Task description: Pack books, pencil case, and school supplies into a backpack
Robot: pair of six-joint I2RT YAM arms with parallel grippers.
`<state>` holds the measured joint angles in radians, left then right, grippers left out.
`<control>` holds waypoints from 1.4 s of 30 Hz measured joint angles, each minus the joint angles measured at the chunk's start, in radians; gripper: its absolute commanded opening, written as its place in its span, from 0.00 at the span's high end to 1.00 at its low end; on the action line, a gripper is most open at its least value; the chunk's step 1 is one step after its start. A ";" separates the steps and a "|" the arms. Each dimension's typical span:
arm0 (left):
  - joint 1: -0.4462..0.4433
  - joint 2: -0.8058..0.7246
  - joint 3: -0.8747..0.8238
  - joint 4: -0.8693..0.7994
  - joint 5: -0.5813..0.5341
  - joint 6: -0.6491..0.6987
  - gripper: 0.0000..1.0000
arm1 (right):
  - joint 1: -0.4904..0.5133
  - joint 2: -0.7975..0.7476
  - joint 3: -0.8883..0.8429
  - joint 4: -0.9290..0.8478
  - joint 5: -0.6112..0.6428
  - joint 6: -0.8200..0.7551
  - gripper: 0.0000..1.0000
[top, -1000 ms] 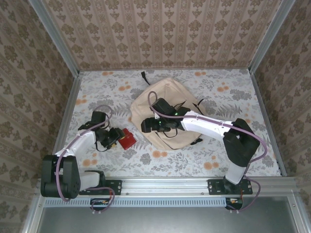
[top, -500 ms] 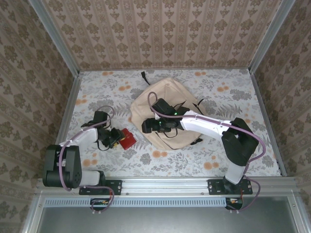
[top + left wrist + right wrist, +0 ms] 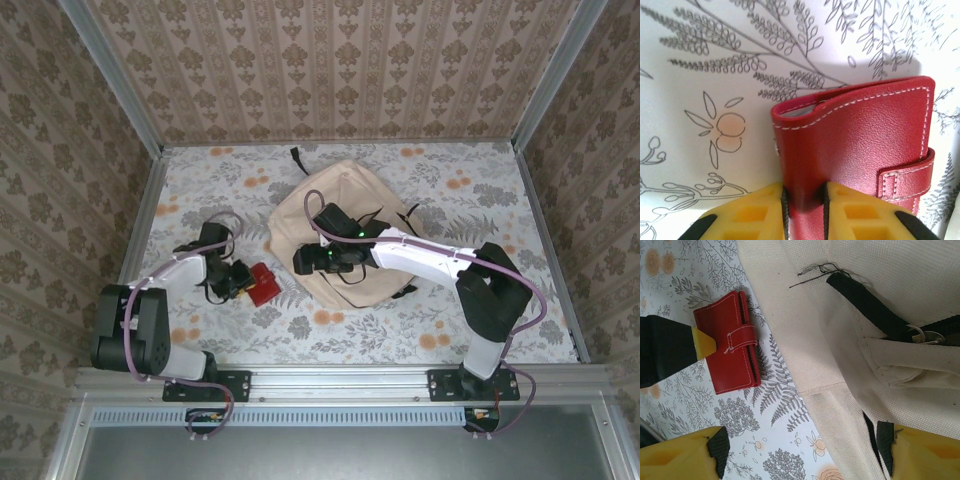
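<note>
The beige backpack (image 3: 345,195) lies at the table's middle, with its cream fabric and black straps (image 3: 840,315) close under the right wrist. My right gripper (image 3: 303,262) hangs open over the backpack's left edge (image 3: 801,442), nothing between its fingers. Left of the backpack lies a small red leather case (image 3: 263,285) with white stitching and a strap. My left gripper (image 3: 240,280) is shut on the case's near edge (image 3: 804,192), both yellow pads pressed against the red leather (image 3: 855,145). The same case (image 3: 730,345) and a left finger (image 3: 704,342) appear beside the backpack. No books or pencil case are in view.
The table carries a white floral cloth (image 3: 450,190) and is walled in by patterned panels with metal corner posts (image 3: 150,150). A black strap end (image 3: 296,155) sticks out behind the backpack. Open cloth lies to the backpack's right and front.
The left arm's forearm has shifted only a little, while its gripper stays on the red case. The case and the right arm have hardly moved.
</note>
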<state>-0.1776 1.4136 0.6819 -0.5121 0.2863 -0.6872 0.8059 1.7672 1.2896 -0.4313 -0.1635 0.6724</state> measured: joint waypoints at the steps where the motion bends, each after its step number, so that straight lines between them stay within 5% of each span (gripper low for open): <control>1: -0.005 -0.002 0.003 0.000 -0.005 0.003 0.86 | 0.000 -0.001 0.000 0.000 0.000 0.000 0.19; 5: -0.014 -0.050 0.021 -0.013 -0.018 0.008 0.99 | -0.006 -0.019 -0.013 0.008 -0.001 0.003 0.19; 16: -0.039 -0.303 0.108 0.010 0.054 -0.037 1.00 | -0.099 -0.114 -0.149 0.229 -0.188 0.100 0.18; 23: -0.049 -0.358 0.124 0.185 0.147 -0.244 1.00 | -0.154 -0.170 -0.262 0.518 -0.282 0.330 0.04; 29: -0.086 -0.359 0.124 0.365 0.166 -0.453 1.00 | -0.193 -0.173 -0.272 0.712 -0.294 0.486 0.04; 35: -0.125 -0.337 0.126 0.476 0.166 -0.576 1.00 | -0.188 -0.125 -0.241 0.852 -0.309 0.596 0.15; 42: -0.152 -0.293 0.126 0.514 0.166 -0.631 1.00 | -0.171 -0.078 -0.206 0.915 -0.322 0.648 0.52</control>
<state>-0.3298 1.1210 0.8082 0.0017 0.4522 -1.3178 0.6346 1.6890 1.0832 0.4839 -0.4850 1.3201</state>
